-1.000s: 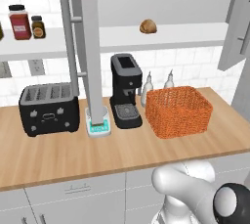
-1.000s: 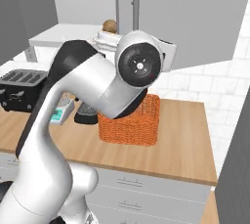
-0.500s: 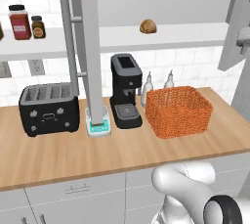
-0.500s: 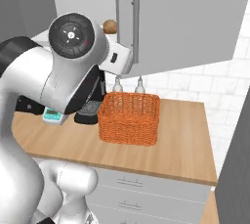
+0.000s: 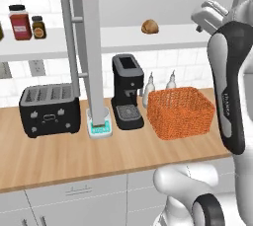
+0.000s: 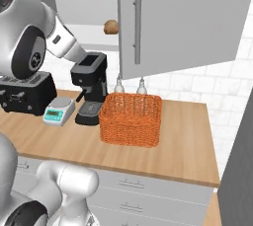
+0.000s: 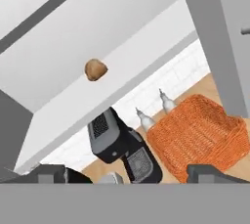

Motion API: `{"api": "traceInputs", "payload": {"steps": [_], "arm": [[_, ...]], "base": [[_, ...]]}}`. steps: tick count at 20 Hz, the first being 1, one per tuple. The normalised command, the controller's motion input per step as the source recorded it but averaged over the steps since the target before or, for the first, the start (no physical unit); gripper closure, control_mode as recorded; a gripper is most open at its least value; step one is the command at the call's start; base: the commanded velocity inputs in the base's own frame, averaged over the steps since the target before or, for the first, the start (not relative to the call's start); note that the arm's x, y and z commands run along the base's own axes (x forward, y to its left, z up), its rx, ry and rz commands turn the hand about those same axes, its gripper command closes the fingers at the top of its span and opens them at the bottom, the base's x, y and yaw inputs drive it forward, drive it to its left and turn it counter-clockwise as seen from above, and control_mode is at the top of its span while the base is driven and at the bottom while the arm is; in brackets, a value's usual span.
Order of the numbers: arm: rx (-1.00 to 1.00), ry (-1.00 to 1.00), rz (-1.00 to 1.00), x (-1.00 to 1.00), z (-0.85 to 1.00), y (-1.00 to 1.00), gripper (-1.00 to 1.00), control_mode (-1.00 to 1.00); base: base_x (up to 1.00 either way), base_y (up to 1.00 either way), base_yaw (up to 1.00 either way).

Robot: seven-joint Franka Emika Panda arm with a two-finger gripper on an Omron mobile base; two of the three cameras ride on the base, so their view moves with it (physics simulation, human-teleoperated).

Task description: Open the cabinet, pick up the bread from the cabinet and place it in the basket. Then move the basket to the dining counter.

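- The cabinet [image 6: 188, 22] stands open; its door fills the upper right of the right base view.
- The bread [image 5: 150, 26] lies on the white shelf [image 5: 123, 37], top centre of the left base view, apart from the arm.
- The basket [image 5: 180, 111] sits on the wooden counter [image 5: 74, 156], just right of the coffee machine [image 5: 127, 92].
- The gripper [image 7: 127, 171] is at the bottom of the hand view, jaws spread wide, holding nothing.
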Motion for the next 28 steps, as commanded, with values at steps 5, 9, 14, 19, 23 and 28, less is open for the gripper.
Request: {"api": "traceInputs", "payload": {"steps": [5,9,14,19,23,28], "arm": [[0.29,-0.18,-0.53,0.71,0.00,0.41,-1.00,-1.00],[0.27,-0.40,-0.38,0.37,0.01,-0.11,-1.00,-1.00],[0.23,-0.47,-0.26,0.08,0.01,-0.29,-1.00,-1.00],[0.26,-0.28,-0.44,0.10,0.02,-0.42,-1.00,-1.00],[0.25,-0.21,-0.54,0.08,0.18,-0.02,-1.00,-1.00],[0.17,-0.07,-0.52,0.02,0.01,-0.05,-1.00,-1.00]], "base": [[0.00,0.00,0.00],[0.00,0.00,0.00],[0.00,0.00,0.00],[0.00,0.00,0.00],[0.00,0.00,0.00],[0.00,0.00,0.00]]}}
